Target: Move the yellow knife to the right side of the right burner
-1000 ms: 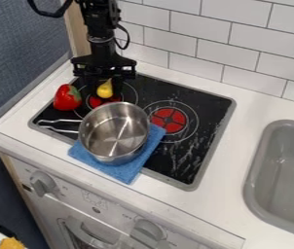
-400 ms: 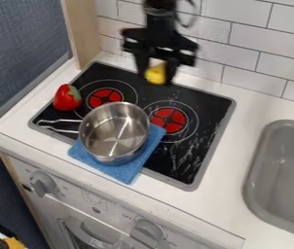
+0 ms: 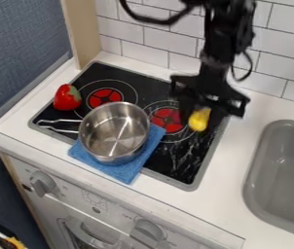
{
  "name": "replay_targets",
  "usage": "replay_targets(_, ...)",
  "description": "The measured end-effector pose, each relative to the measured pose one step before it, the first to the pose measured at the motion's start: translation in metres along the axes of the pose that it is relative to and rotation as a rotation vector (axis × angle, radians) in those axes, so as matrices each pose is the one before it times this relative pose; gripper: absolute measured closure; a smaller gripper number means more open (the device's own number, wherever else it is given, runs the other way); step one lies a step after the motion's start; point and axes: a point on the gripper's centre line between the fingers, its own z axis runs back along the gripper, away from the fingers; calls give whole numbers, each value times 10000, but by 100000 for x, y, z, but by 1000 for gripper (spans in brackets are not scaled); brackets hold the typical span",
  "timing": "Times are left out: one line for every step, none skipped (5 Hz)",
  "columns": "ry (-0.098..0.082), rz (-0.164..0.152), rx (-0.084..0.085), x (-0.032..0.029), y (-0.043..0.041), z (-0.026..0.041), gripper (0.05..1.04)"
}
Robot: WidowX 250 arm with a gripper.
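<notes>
A: Where's our yellow knife now?

B: We have a yellow thing [image 3: 199, 120] at the right-hand edge of the right burner [image 3: 166, 119]. It looks rounded to us; we can't confirm a knife. The jaws [image 3: 200, 118] are pinching it, one on each side.

A: And what's just changed?

B: We had it over the left burner [image 3: 104, 97], then by the stovetop's back edge. Now arm and yellow thing have swung across to the right burner.

A: So we're nearly done?

B: We'd call it close: the carry looks mostly made, and the release is left. We may want a touch more to the right before lowering, so it sits clear of the burner's ring. We can't tell whether it touches the stovetop [image 3: 151, 91]; if it's high, letting go could send it rolling.

A: Anything else shifted?

B: No. The steel pot [image 3: 115, 131] stays partly on the blue cloth [image 3: 129, 171], and the red toy with the green top [image 3: 67, 97] keeps its place at the left.

A: Any labels for us?

B: Faint marks [image 3: 92, 198] near the knobs [image 3: 42, 184], nothing we'd read out.
</notes>
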Motion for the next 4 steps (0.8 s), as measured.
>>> replay_targets(626, 596, -371, -314, -974, -1485, 540)
replay_targets(240, 580, -322, 70, 561, -190, 540)
replay_targets(59, -21, -25, -62, 407, -139, 468)
replay_targets(-106, -299, -24, -357, 56, -355, 178)
